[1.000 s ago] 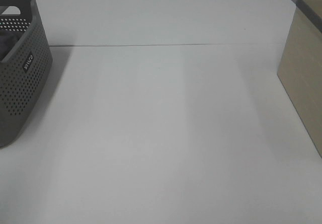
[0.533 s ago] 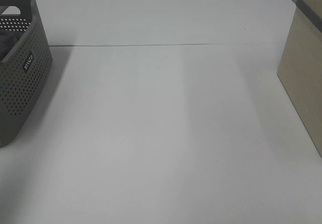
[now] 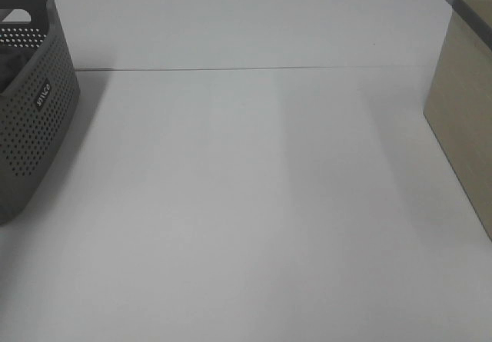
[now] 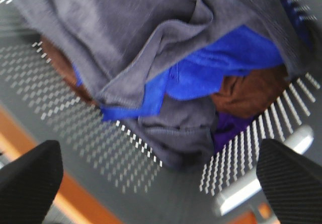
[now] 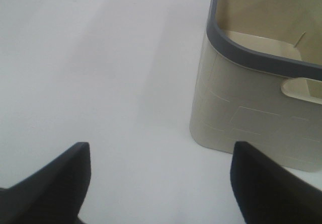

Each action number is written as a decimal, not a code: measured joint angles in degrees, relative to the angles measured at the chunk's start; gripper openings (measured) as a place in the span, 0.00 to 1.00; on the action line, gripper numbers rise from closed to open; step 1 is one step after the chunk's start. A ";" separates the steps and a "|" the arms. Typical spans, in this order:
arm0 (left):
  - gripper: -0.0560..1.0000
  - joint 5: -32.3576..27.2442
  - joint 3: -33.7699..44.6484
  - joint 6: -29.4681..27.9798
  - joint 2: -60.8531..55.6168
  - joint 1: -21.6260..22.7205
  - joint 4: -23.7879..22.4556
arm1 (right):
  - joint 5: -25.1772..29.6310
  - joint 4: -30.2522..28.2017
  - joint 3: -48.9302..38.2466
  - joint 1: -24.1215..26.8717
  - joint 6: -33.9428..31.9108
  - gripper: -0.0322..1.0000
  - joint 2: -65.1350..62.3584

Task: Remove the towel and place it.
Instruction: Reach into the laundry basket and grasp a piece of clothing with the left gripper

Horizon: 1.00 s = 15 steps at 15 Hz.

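Beneath left gripper [image 4: 161,183], fingers wide apart and empty: grey towel [image 4: 126,43] heaped over blue cloth [image 4: 226,58] and brown cloth [image 4: 251,90], all inside perforated grey basket [image 3: 34,119], left edge of the high frame. Right gripper [image 5: 161,189]: fingers apart, empty, above white table [image 3: 254,204], near beige bin [image 3: 461,104] at right edge.

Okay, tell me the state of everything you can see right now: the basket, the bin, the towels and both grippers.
Basket: upright, partly filled.
Towels: crumpled in the basket, grey over blue and brown, none gripped.
Bin: upright, open-topped, visible inside empty.
Left gripper: open, over the towels.
Right gripper: open, empty, over the table beside the bin.
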State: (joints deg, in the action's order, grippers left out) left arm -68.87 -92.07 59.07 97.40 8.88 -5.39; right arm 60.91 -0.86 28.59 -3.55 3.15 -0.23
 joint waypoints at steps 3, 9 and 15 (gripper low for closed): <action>0.99 0.11 -5.79 3.38 10.08 2.92 3.15 | 0.00 0.00 0.00 0.00 0.00 0.76 0.00; 0.99 0.80 -8.88 6.30 21.66 7.22 2.52 | 0.00 0.00 0.00 0.00 0.00 0.76 0.00; 0.99 5.84 -9.45 7.51 25.55 7.22 2.23 | 0.00 0.00 0.00 0.00 0.00 0.76 0.00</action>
State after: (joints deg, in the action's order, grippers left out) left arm -63.03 -101.53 66.58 122.96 16.10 -3.15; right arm 60.91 -0.86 28.59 -3.55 3.15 -0.23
